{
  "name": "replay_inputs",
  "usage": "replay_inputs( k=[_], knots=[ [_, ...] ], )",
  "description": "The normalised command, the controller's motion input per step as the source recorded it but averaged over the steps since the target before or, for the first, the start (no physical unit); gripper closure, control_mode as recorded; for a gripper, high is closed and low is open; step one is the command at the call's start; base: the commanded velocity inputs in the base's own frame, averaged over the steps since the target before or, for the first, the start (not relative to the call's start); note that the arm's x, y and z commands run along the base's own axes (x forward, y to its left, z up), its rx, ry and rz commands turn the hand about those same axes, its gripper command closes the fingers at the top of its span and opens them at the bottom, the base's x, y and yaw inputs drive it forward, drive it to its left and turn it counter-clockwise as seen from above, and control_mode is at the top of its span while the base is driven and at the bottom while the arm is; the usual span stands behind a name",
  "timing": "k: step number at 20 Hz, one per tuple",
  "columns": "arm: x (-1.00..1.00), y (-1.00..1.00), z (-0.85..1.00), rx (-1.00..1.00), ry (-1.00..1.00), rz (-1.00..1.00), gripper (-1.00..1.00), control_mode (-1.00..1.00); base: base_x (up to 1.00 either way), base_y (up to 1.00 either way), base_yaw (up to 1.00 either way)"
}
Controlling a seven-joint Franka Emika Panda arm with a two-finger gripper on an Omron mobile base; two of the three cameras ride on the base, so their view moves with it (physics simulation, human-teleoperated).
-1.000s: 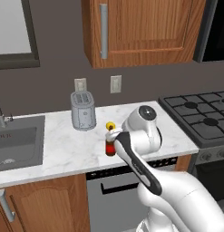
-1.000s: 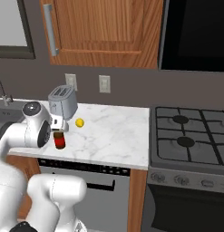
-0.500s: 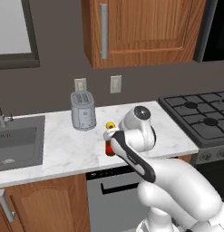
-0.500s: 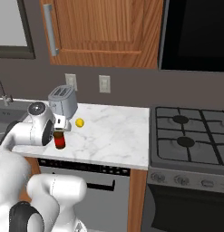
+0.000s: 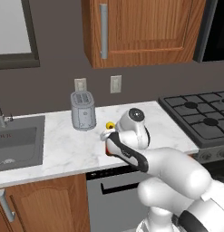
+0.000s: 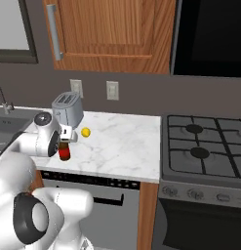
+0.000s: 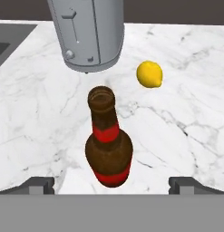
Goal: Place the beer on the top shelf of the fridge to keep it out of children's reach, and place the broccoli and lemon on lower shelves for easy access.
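- The beer stands upright on the white marble counter, near its front edge, seen from above and slightly behind in the hand view.
- It is a dark brown bottle with a red band on the neck and a red label round the body (its mouth is open at the top).
- The gripper hangs just above and short of the bottle with its fingers spread wide; the two dark fingertips sit far apart on either side of the bottle, touching nothing.
- The lemon lies on the counter beyond the bottle and to one side, apart from it and just beside the toaster.
- The toaster is grey, with a lever and a round knob on the face turned to the hand, and stands beyond the bottle toward the wall.
- In the right base view the bottle shows as a red patch under the arm's wrist, with the lemon a little farther back on the counter and the toaster behind both.
- In the left base view the lemon peeks out beside the wrist, near the toaster.
- A sink is set in the counter on the far side of the toaster, and a gas stove sits at the counter's other end.
- Wooden cabinets hang above the counter.
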Motion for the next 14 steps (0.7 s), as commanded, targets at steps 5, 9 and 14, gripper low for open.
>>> replay_inputs(
  k=[5, 9, 14],
  knots=[
    [0.21, 0.13, -0.18, 0.00, 0.00, 0.00, -1.00, -1.00, 0.00, 0.00, 0.00],
    [0.19, 0.04, -0.16, 0.00, 0.00, 0.00, -1.00, -1.00, 0.00, 0.00, 0.00],
    [0.15, 0.00, -0.16, 0.00, 0.00, 0.00, -1.00, -1.00, 0.00, 0.00, 0.00]
  ],
)
